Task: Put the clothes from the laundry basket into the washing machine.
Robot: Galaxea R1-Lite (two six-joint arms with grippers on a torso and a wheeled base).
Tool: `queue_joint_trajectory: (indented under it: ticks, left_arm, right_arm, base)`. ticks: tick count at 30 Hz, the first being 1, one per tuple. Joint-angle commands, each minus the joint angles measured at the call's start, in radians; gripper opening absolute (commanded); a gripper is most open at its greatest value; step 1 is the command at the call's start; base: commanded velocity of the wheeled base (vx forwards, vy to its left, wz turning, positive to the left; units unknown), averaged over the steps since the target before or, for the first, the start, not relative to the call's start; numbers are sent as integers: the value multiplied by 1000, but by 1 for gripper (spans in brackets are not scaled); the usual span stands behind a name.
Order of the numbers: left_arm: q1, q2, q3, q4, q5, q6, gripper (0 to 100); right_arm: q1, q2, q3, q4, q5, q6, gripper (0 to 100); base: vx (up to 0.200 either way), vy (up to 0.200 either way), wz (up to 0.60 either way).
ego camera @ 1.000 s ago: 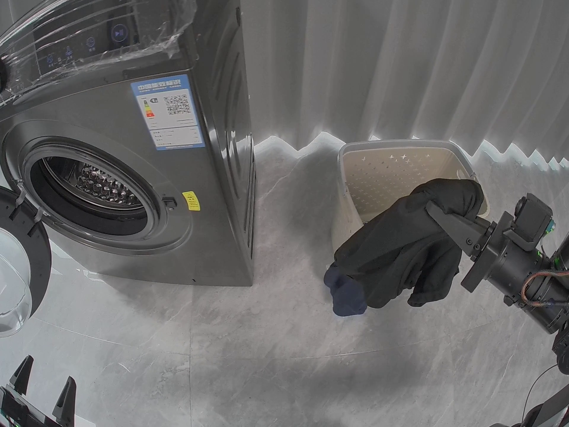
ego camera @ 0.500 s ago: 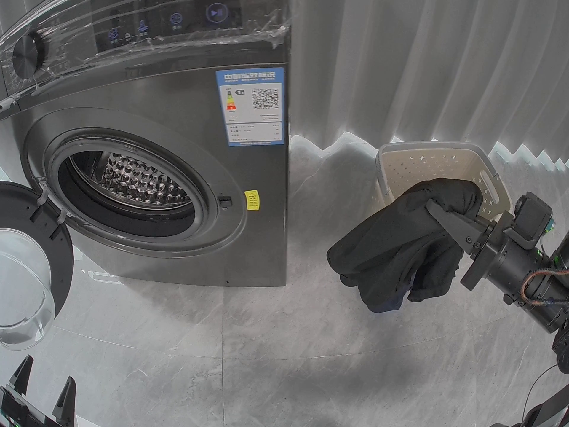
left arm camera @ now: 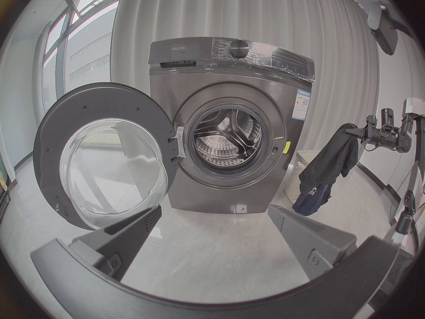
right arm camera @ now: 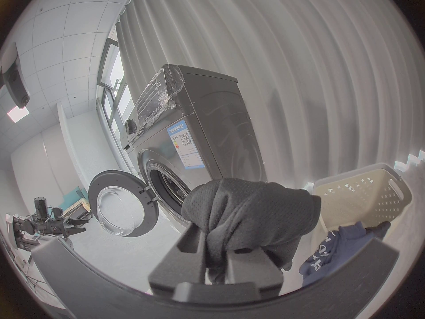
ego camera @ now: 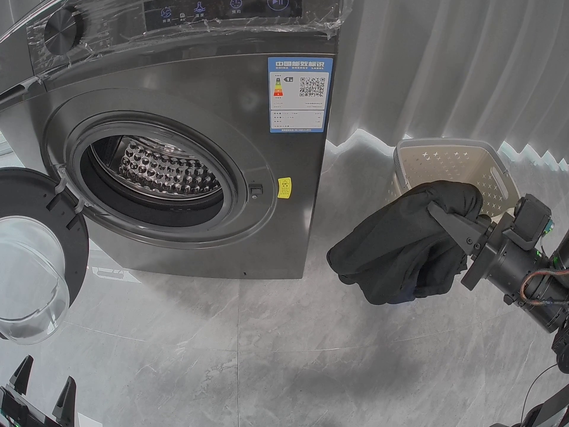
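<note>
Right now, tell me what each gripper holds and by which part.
The right gripper is shut on black clothes, pinching a bunched fold at their top; the rest hangs free. The left gripper is open and holds nothing.

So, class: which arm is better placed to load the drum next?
Right: the right pincer grips the black garment, held outside the laundry basket; the left pincer hangs open and empty.
</note>
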Motion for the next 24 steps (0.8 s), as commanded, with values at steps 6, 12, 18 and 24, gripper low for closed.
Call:
queue_joint_trajectory:
  ticks: [6, 12, 18, 24]
  left_arm:
    - [-1, -9, 16, 0, 0, 0, 100]
    - [-1, -9, 16, 0, 0, -1, 100]
    - [-1, -9, 16, 0, 0, 0, 100]
    - [-1, -9, 16, 0, 0, 0, 100]
  right_arm:
    - [-1, 1, 2, 2, 1, 2, 0]
    - [-1, 1, -3, 1, -1, 2, 0]
    - [-3, 0, -5, 2, -1, 2, 0]
    - [-43, -2, -8, 4, -1, 2, 0]
  base:
    - [-33, 0, 0]
    - [0, 167, 0]
    - [0, 200, 0]
    - [0, 200, 0]
